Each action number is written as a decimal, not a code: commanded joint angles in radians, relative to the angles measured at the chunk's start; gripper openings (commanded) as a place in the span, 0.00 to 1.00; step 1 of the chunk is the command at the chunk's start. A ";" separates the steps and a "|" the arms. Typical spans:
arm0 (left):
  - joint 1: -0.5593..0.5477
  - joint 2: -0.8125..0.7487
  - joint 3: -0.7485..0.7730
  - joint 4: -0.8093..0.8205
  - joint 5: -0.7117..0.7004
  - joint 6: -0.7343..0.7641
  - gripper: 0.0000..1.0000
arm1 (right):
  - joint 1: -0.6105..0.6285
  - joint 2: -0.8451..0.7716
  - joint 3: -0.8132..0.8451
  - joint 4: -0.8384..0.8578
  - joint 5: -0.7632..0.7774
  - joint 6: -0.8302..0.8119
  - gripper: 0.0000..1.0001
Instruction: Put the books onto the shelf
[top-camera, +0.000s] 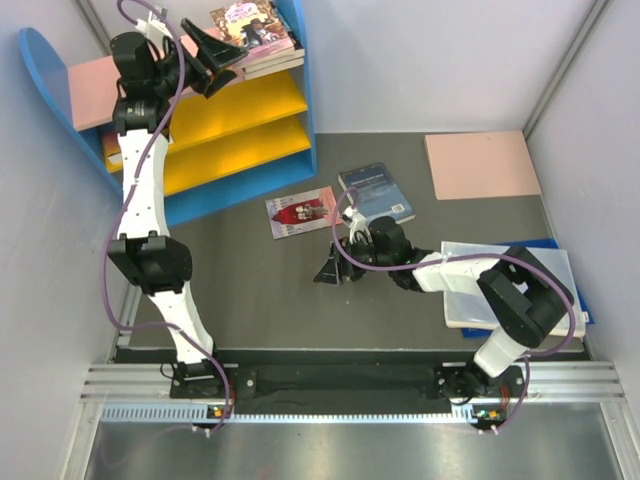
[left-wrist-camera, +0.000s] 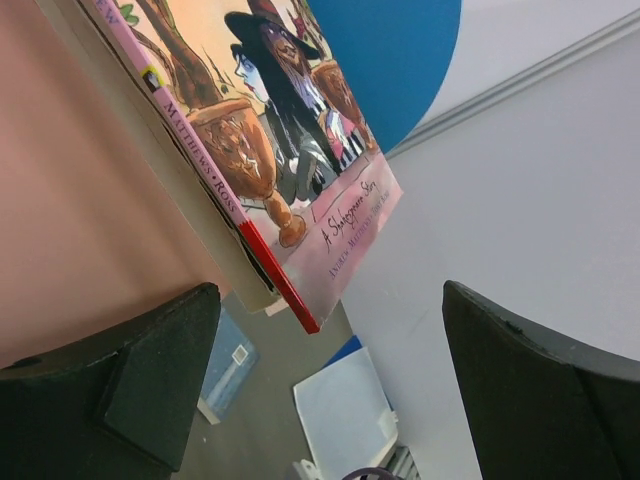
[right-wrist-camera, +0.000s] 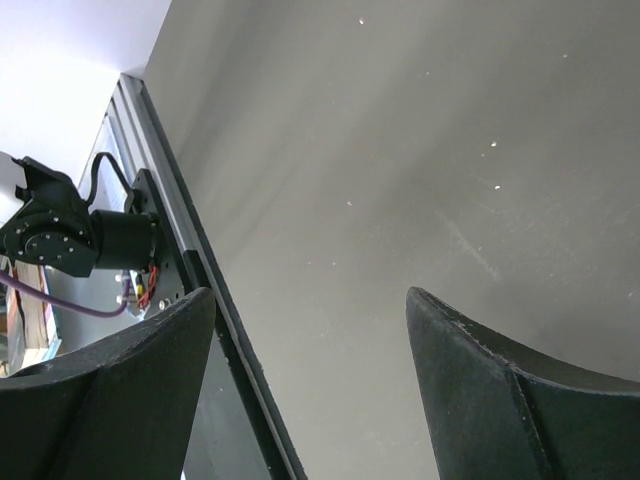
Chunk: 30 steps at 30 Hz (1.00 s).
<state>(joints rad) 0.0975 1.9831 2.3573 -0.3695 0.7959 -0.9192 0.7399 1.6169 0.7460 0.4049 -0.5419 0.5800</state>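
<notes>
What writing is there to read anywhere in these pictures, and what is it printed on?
"MATTHEWS • ROSS": spine of the pink-purple book lying on top of the shelf.
"A Shakespeare Story": script lettering on that book's cover.
The small author line under that: too blurred to read surely.
Navy blue book and red-white book on the table: print too small to read.

A robotics laboratory cell, plain white panels (top-camera: 430, 60) closing in a dark grey tabletop (top-camera: 260, 300), a left arm (top-camera: 140, 200) and a right arm (top-camera: 500, 300) standing bolted to an aluminium rail (top-camera: 580, 380) at the near edge, purple cables (top-camera: 108, 295) trailing along them.
</notes>
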 joint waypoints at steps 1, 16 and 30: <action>-0.002 -0.030 -0.019 -0.068 -0.024 0.095 0.98 | 0.015 0.003 0.030 0.063 -0.010 -0.002 0.77; 0.018 -0.333 -0.363 0.178 -0.333 0.175 0.55 | 0.015 -0.002 0.023 0.068 -0.015 -0.003 0.77; 0.011 -0.176 -0.274 0.287 -0.262 0.019 0.00 | 0.013 0.001 0.023 0.072 -0.024 -0.005 0.78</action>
<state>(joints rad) 0.1108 1.7855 2.0441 -0.1787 0.5095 -0.8509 0.7433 1.6169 0.7464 0.4156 -0.5480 0.5800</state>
